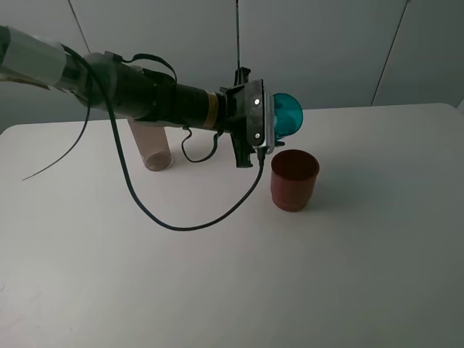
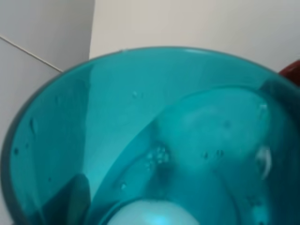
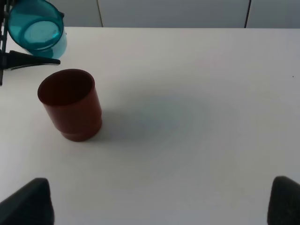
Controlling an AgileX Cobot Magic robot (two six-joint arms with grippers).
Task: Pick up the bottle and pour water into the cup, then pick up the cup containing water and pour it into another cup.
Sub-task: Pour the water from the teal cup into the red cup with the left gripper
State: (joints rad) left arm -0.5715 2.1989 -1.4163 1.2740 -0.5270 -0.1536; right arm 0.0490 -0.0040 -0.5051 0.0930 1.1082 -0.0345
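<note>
Left hand is clamped on the teal cup, tipped sideways in the air near the red-brown cup. Right hand is spread wide. Bottle stands well apart from the red-brown cup.

Teal cup, red cup: two. Bottle: likely one.

Glossy, smooth: small teal-blue translucent plastic tumbler; dull matt: round red-brown opaque plastic cup; smooth matt: flat white tabletop

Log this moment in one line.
left gripper: shut on teal cup, tilted near red-brown cup | bottle: upright, unheld | right gripper: open, empty
</note>
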